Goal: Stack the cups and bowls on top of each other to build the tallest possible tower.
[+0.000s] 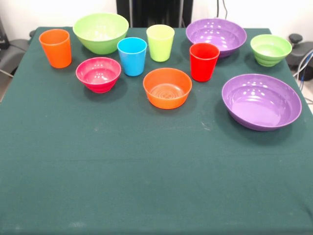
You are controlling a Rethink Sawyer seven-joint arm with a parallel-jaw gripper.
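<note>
Ten pieces of bright plastic tableware spread over the far half of a green-clothed desk [156, 186], nothing stacked yet. No tower begun: every cup and bowl upright, mouth up, each apart from the others.

Along the back, from picture left: orange cup [55, 47], large lime green bowl [100, 32], lime green cup [160, 42], purple bowl [216, 36], small green bowl [270, 49]. In front of them: pink bowl [98, 74], sky blue cup [132, 56], orange bowl [167, 87], red cup [204, 61]. Nearest the camera at picture right, a second and wider purple bowl [261, 101].

Arm absent from the front view; only the dark pedestal [154, 12] visible at the top edge. Fingers nowhere to be seen, so impossible to tell whether apart or together; nothing held, nothing touched as far as visible.

Judged stage: the very start, with a base still to be chosen. Next move likely to call for a wide, stable piece as a foundation, perhaps one of the purple bowls or the large lime green bowl, then a descent onto the rim of a smaller piece. Close spacing between the sky blue cup, lime green cup and red cup a probable hazard for any approach from above.
</note>
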